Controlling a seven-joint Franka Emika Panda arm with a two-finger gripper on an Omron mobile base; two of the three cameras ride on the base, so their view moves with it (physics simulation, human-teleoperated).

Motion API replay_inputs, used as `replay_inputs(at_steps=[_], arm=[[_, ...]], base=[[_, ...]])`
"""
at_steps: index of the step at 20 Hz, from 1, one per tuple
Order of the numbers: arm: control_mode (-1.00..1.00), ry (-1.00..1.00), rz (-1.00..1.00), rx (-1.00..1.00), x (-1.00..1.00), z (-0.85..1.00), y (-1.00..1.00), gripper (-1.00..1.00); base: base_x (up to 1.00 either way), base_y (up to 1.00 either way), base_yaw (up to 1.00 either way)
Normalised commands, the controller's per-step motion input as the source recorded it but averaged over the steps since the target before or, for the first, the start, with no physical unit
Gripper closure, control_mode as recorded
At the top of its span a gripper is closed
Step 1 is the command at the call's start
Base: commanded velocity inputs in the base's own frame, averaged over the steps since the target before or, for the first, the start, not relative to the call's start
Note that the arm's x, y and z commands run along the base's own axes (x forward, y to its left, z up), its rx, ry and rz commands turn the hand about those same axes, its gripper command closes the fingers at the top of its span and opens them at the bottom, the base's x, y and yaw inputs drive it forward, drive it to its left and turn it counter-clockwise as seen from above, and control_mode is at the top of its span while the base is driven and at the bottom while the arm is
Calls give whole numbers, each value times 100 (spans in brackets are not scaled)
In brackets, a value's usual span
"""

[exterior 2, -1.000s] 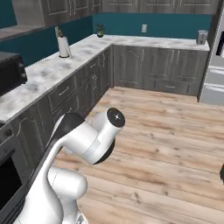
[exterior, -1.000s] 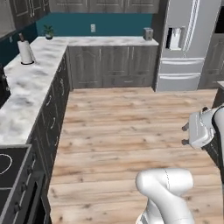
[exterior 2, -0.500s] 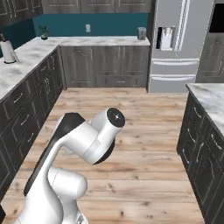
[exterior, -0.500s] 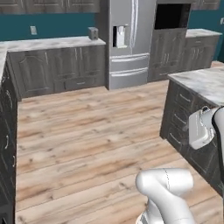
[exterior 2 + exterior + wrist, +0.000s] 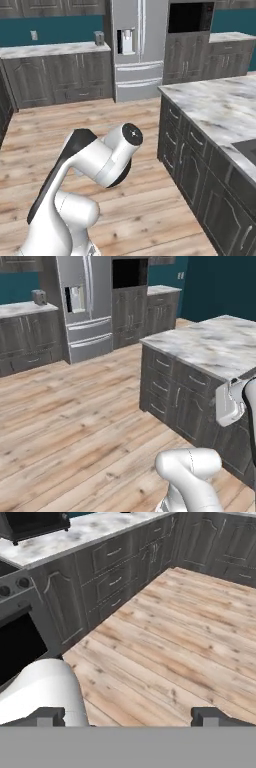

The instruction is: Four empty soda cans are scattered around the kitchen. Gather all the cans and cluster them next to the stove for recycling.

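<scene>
Marble-topped island bench (image 5: 210, 346) stands to the right of the base, its grey drawers facing the wood floor (image 5: 75, 421); no soda can can be made out on it or on the far bench (image 5: 50, 49) beside the refrigerator (image 5: 132, 47). Which way a can lies from the tool therefore cannot be told, and the search probably has to go on. The arm is folded close over the base, elbow high, hand turned back toward the stove (image 5: 20, 627). The tool (image 5: 129, 716) is spread wide, holding nothing, its fingertips (image 5: 207, 716) over bare floor.
</scene>
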Motion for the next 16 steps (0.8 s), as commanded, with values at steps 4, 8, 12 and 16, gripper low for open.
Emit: replay_inputs(at_steps=[4, 8, 12, 16], arm=[[100, 0, 0, 0, 0, 0, 0, -100], [100, 0, 0, 0, 0, 0, 0, -100], [100, 0, 0, 0, 0, 0, 0, -100], [100, 0, 0, 0, 0, 0, 0, -100]], base=[[0, 0, -50], [0, 0, -50], [0, 0, -50], [0, 0, -50]])
